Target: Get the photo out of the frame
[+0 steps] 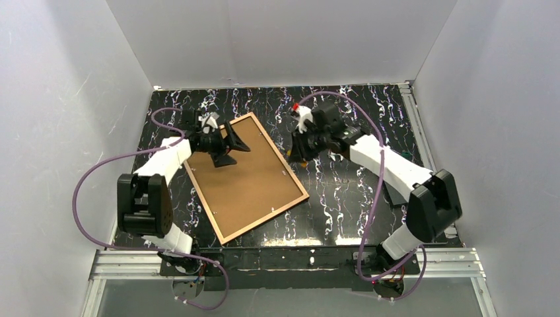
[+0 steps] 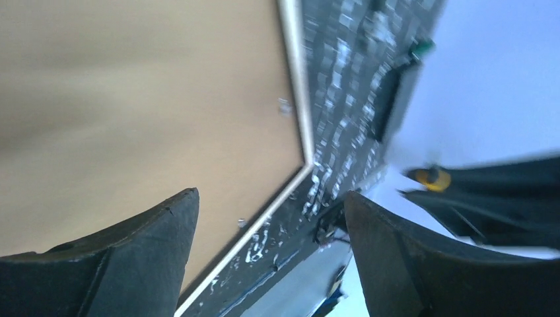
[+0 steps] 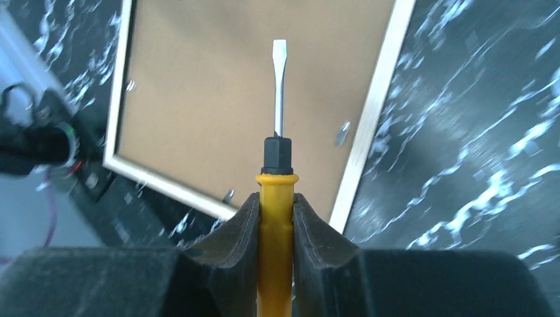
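**Visitor:** What have you got in hand?

**Me:** Nearest me, at the bottom centre of the right wrist view, my right gripper is clamped on the yellow handle of a flat-blade screwdriver. The blade runs up the middle of the picture with its tip over the board. I can't tell if it touches.

**Visitor:** And the frame?

**Me:** Just beyond the blade. The frame lies face down and slantwise on the black marbled table, left of centre in the top view. What shows is the brown fibreboard back of the photo, seated inside the pale rim. The print side is hidden.

**Visitor:** What keeps it in?

**Me:** Small metal tabs along the rim's inner edge. One is right of the blade, one is low down beside the handle, and one is at the upper left. They seem to lie over the board.

**Visitor:** So which step is this?

**Me:** I judge it the opening one, turning the tabs off the board. The backing is in place and nothing is lifted yet.

**Visitor:** Your other arm?

**Me:** Farther off, my left gripper hangs over the frame's upper-left corner in the top view. Its jaws are wide apart and hold nothing.

**Visitor:** Next move?

**Me:** Bring the blade tip down to a tab, likely the right-hand one, and lever it outward without gouging the board. The left may need to press on the frame so it doesn't skid.
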